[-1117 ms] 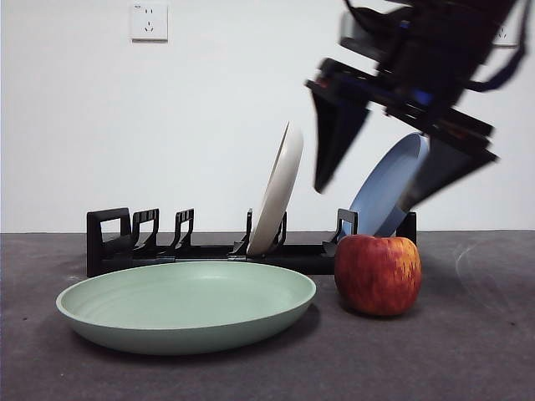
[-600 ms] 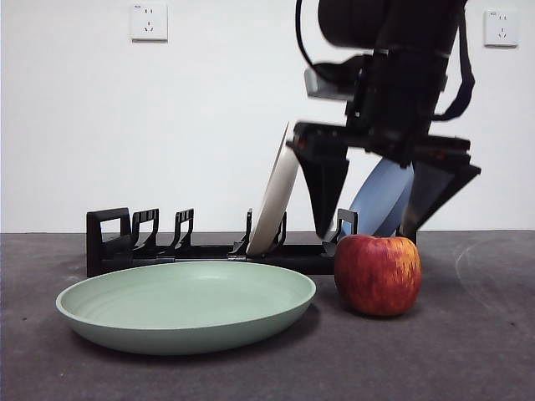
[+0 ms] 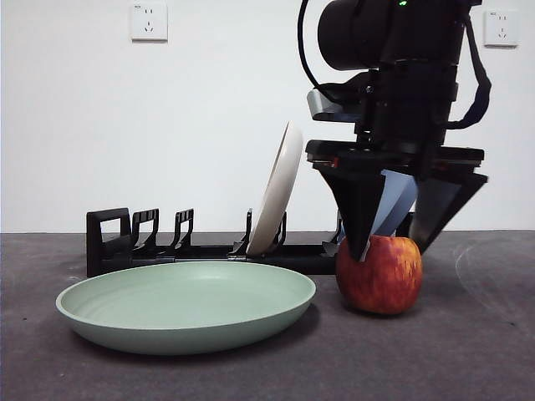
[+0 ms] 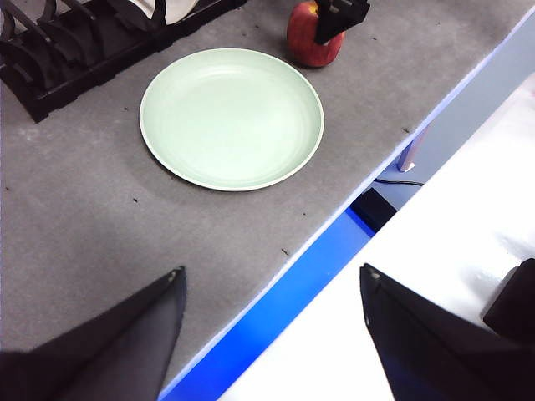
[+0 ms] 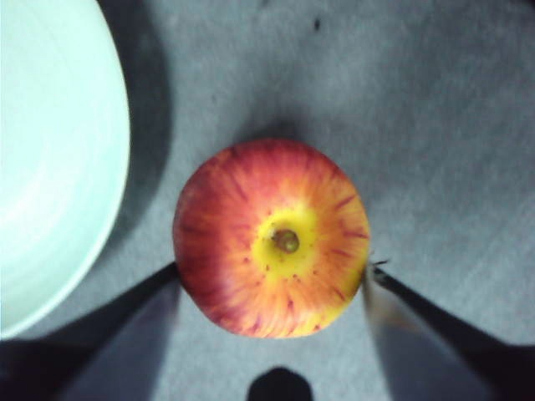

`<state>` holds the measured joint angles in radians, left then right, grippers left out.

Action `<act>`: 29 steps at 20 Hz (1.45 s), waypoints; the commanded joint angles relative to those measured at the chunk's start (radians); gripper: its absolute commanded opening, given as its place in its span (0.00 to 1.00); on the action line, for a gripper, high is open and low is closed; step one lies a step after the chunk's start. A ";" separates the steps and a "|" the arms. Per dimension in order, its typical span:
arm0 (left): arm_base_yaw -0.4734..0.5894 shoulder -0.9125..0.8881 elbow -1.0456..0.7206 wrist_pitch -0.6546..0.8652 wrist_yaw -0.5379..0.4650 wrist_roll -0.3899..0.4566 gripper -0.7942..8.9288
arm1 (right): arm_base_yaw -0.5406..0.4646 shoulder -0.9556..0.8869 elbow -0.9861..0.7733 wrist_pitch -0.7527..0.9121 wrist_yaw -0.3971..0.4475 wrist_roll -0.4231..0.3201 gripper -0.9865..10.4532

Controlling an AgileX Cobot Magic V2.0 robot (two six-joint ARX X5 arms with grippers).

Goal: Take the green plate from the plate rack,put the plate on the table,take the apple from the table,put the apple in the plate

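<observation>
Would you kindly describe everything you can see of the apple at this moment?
The apple is round and red with yellow-orange streaks that fan out from a yellow patch around its short stem, which points up. Its skin looks smooth and unbroken. It stands upright on the dark grey table, just beside the green plate and in front of the plate rack. The right gripper is straight above it, jaws open, one tip at each side of the fruit; whether they touch it is unclear.
</observation>
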<state>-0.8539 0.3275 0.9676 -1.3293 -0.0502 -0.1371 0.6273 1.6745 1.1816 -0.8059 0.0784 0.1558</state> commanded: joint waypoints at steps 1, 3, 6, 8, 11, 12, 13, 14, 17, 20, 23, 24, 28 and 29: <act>-0.002 -0.005 -0.003 0.010 -0.003 -0.013 0.44 | -0.001 0.011 -0.002 0.022 0.000 -0.012 0.08; -0.002 -0.005 -0.003 0.009 -0.003 -0.013 0.44 | -0.001 0.011 -0.001 0.025 0.001 -0.021 0.08; -0.002 -0.005 -0.003 0.010 -0.003 -0.013 0.44 | -0.001 0.011 0.008 0.019 0.000 -0.021 0.08; -0.002 -0.005 -0.003 0.010 -0.003 -0.013 0.44 | -0.001 0.009 0.030 0.006 0.000 -0.021 0.08; -0.002 -0.005 -0.003 0.011 -0.003 -0.013 0.44 | 0.003 0.009 0.122 -0.071 -0.004 -0.024 0.08; -0.002 -0.005 -0.003 0.012 -0.003 -0.013 0.44 | 0.008 0.009 0.165 -0.097 -0.027 -0.028 0.08; -0.002 -0.005 -0.003 0.014 -0.003 -0.013 0.44 | 0.015 0.009 0.211 -0.116 -0.072 -0.029 0.08; -0.002 -0.005 -0.003 0.014 -0.003 -0.013 0.44 | 0.023 0.009 0.248 -0.127 -0.119 -0.029 0.08; -0.002 -0.005 -0.003 0.018 -0.003 -0.013 0.44 | 0.079 0.009 0.338 -0.111 -0.245 -0.030 0.08; -0.002 -0.005 -0.003 0.018 -0.004 -0.015 0.44 | 0.163 0.010 0.347 -0.021 -0.264 -0.030 0.08; -0.002 -0.005 -0.003 0.018 -0.003 -0.017 0.44 | 0.262 0.043 0.345 0.060 -0.223 -0.029 0.08; -0.002 -0.005 -0.003 0.018 -0.003 -0.018 0.44 | 0.285 0.055 0.345 0.071 -0.177 -0.029 0.08; -0.002 -0.005 -0.003 0.017 -0.003 -0.020 0.44 | 0.323 0.121 0.345 0.073 -0.096 -0.029 0.08; -0.002 -0.005 -0.003 0.016 -0.003 -0.020 0.44 | 0.323 0.143 0.345 0.070 -0.072 -0.029 0.08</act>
<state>-0.8539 0.3275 0.9676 -1.3205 -0.0502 -0.1505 0.9535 1.8088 1.5288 -0.7418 0.0010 0.1318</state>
